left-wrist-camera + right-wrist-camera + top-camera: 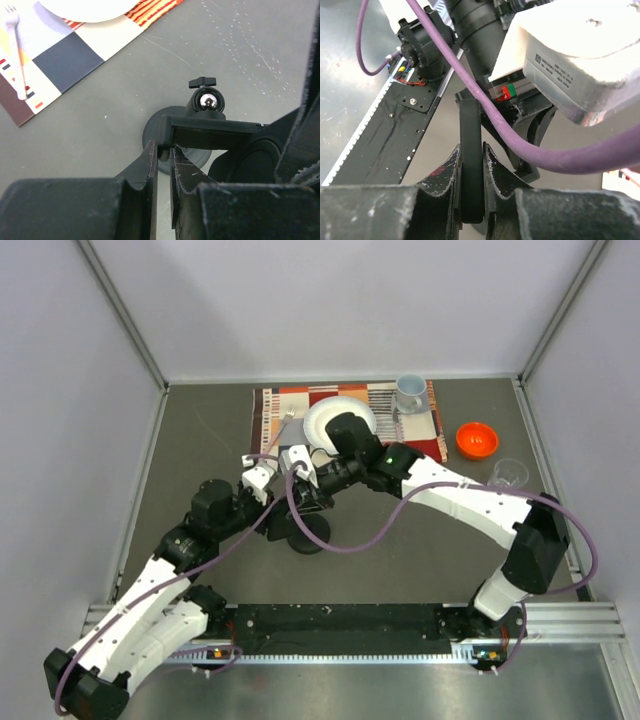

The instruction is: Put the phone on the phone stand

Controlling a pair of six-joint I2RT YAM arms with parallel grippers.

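Observation:
The phone stand point(206, 107) shows in the left wrist view: round disc base, shiny ball joint, small knob, and a black cradle bar point(215, 135) across it. My left gripper point(165, 150) is shut on the cradle bar's left end. In the top view the stand's base point(308, 533) sits mid-table, below both grippers. My right gripper point(471, 150) is shut on the phone point(471, 125), a thin black slab seen edge-on and held upright just above the stand. In the top view the left gripper point(290, 490) and right gripper point(318, 485) meet over the stand, and the phone is mostly hidden.
A striped placemat point(270, 415) lies at the back with a white plate point(325, 418), a fork point(17, 50) and a cup point(408, 392). An orange bowl point(477, 439) and a clear glass point(508, 474) stand at the right. The left arm's purple cable point(485, 110) runs close to the phone.

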